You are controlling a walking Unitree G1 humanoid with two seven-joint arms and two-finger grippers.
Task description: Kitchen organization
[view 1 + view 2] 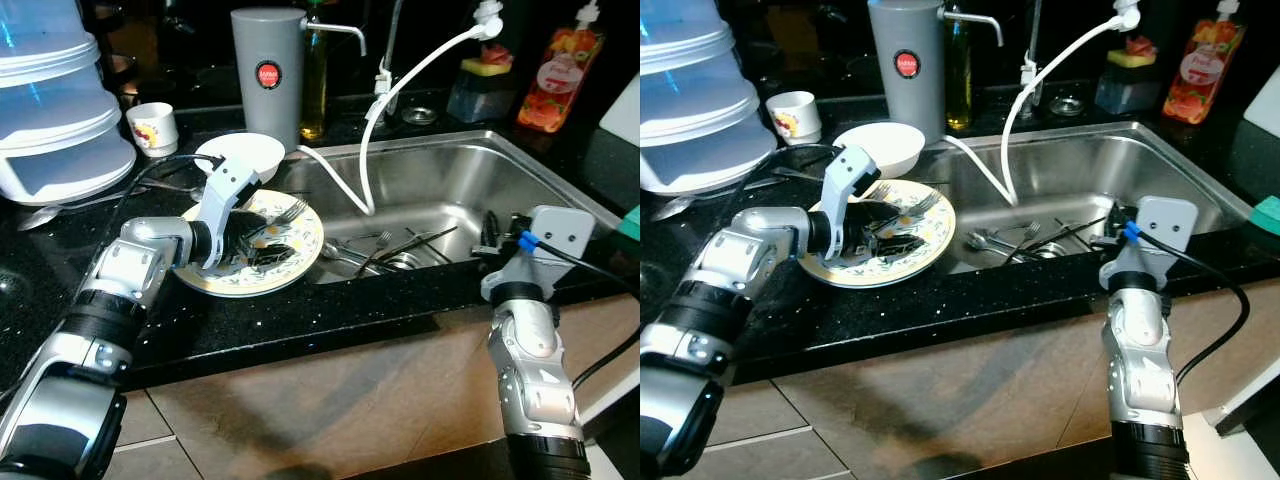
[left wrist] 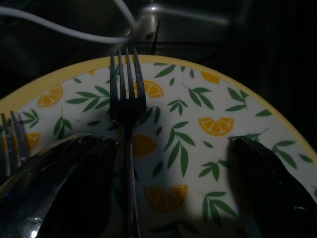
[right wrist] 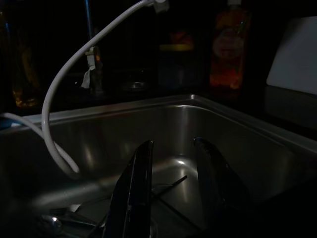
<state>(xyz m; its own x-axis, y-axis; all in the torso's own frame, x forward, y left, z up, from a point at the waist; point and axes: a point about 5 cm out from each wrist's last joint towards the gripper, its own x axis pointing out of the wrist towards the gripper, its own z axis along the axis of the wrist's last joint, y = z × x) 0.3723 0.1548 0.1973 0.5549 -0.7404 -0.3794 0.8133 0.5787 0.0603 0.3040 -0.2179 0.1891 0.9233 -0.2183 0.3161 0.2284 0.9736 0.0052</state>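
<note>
Left eye view has the left arm bent at the elbow and reaching forward across the black bench [image 1: 330, 325], wrist angled down so the left end effector [image 1: 262, 247] sits right over the lemon-patterned plate [image 1: 305, 250]. In the left wrist view the two black fingers [image 2: 74, 188] are spread wide, one on each side of a fork [image 2: 127, 114] that lies flat on the plate with its tines pointing away toward the sink; the fork's handle runs between the fingers, nothing pinched, and a second fork [image 2: 12, 144] peeks in at the plate's edge. The plate rests on the bench just beside the steel sink [image 1: 560, 180], with a white bowl [image 1: 245, 152] touching its far rim. Over on the other side, the right arm stands upright in front of the sink's near edge, its right end effector [image 3: 173, 188] aimed into the basin with fingers parted and holding nothing. Loose cutlery [image 1: 385, 250] lies at the bottom of the sink, and a white hose [image 1: 400, 90] loops down into it. Behind stand a grey jug [image 1: 268, 75] and a small mug [image 1: 153, 128].
</note>
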